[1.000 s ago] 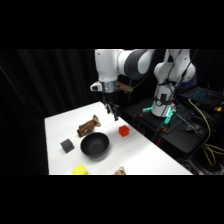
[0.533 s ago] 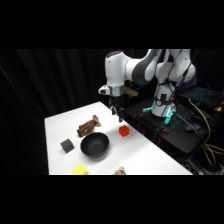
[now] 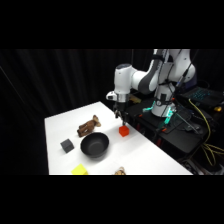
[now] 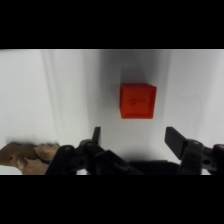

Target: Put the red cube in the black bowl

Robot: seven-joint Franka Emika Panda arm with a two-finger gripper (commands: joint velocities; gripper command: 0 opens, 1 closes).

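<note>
Red cube (image 3: 123, 131) sits on the bench (image 3: 150, 157), just below the gripper (image 3: 121, 118), ungrasped. Black bowl (image 3: 94, 145) is seen left of the gripper, well apart. Gripper fingers (image 4: 174, 139) are spread wide, nothing held.

The brown object (image 4: 27, 155) (kind unclear) is cut off by the wrist view's edge.

Bare counter (image 4: 75, 85) lies on every side of the red cube (image 4: 137, 101), so the spread gripper (image 4: 134, 140) above it has room to pass. Toward the black bowl (image 3: 95, 145) nothing intervenes; a brown object (image 3: 88, 126) sits just behind the bowl.
</note>
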